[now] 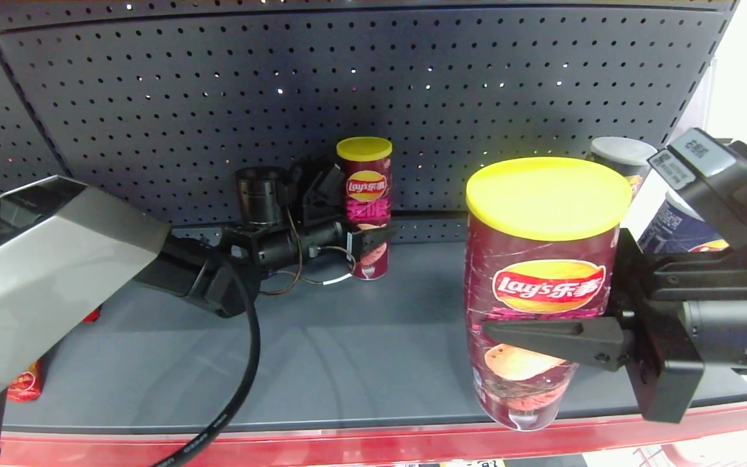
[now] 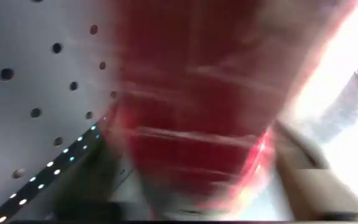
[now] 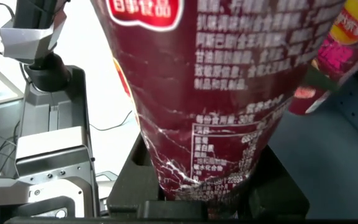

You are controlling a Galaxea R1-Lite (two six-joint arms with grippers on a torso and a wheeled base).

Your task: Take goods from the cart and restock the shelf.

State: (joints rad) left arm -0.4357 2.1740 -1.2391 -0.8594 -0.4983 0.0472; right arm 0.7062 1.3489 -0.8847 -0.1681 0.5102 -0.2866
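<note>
My right gripper (image 1: 545, 331) is shut on a maroon chip can (image 1: 542, 285) with a yellow lid, holding it upright just above the front right of the grey shelf (image 1: 321, 350). The right wrist view looks up this can (image 3: 216, 93) from between the fingers of the right gripper (image 3: 210, 186). A second maroon chip can (image 1: 365, 207) stands at the back of the shelf against the pegboard. My left gripper (image 1: 371, 241) is closing around its lower part. The left wrist view shows that can (image 2: 191, 93) as a red blur close up.
Grey-lidded cans (image 1: 621, 155) and a dark blue can (image 1: 679, 227) stand at the shelf's back right, behind my right gripper. A red packet (image 1: 23, 383) lies at the far left. The shelf has a red front lip (image 1: 347, 446) and a perforated back wall (image 1: 283, 97).
</note>
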